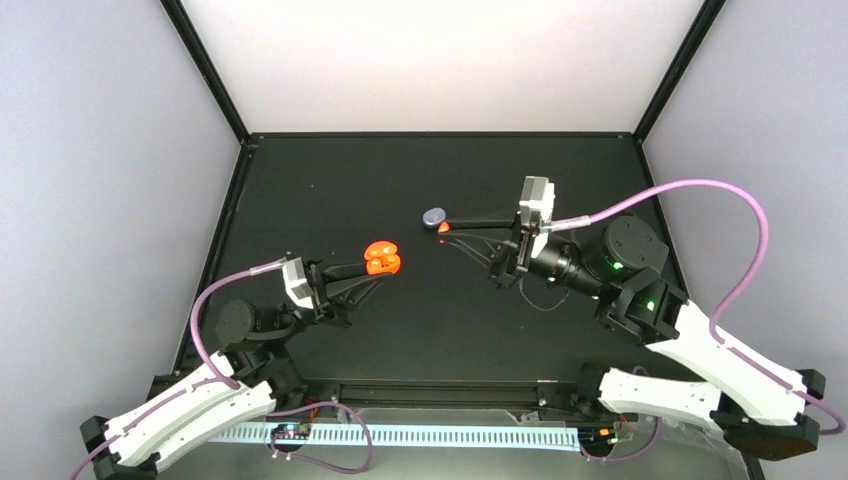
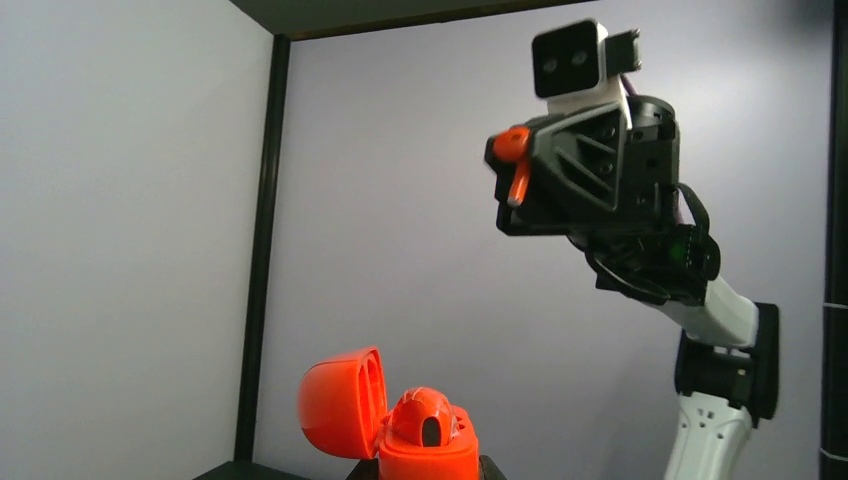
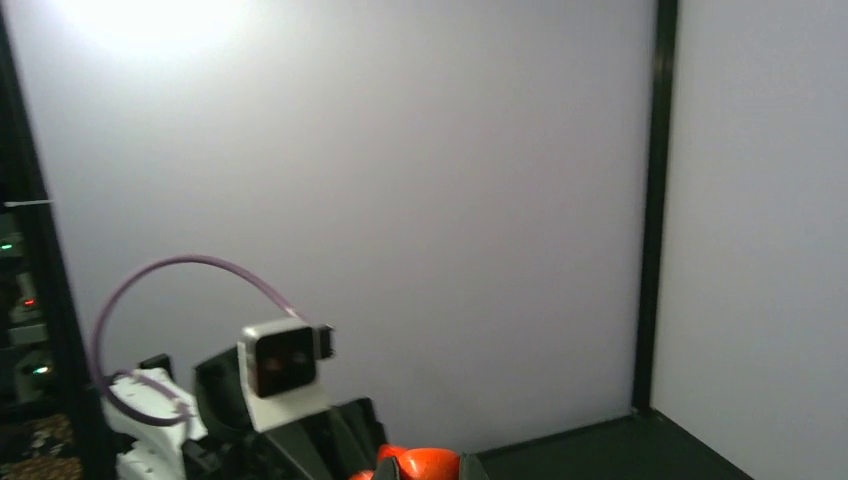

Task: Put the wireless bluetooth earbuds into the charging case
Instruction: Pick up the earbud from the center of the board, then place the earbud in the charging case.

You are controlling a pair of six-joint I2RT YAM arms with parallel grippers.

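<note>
An orange charging case [image 1: 383, 258] is held off the table with my left gripper [image 1: 378, 266] shut on its base. In the left wrist view its lid [image 2: 338, 402] hangs open to the left, and one orange earbud [image 2: 426, 414] sits in the base [image 2: 428, 456]. My right gripper [image 1: 445, 228] is shut on a second orange earbud [image 1: 443, 228], to the right of the case and apart from it. That earbud [image 2: 515, 160] shows hook-shaped at the right gripper's tip in the left wrist view, and between the fingertips as an orange earbud [image 3: 432, 464] in the right wrist view.
A small grey-lavender pebble-like case [image 1: 434, 215] lies on the black table [image 1: 330, 180], just beyond the right gripper's tip. Black frame posts and pale walls enclose the table on three sides. Purple cables loop from both arms.
</note>
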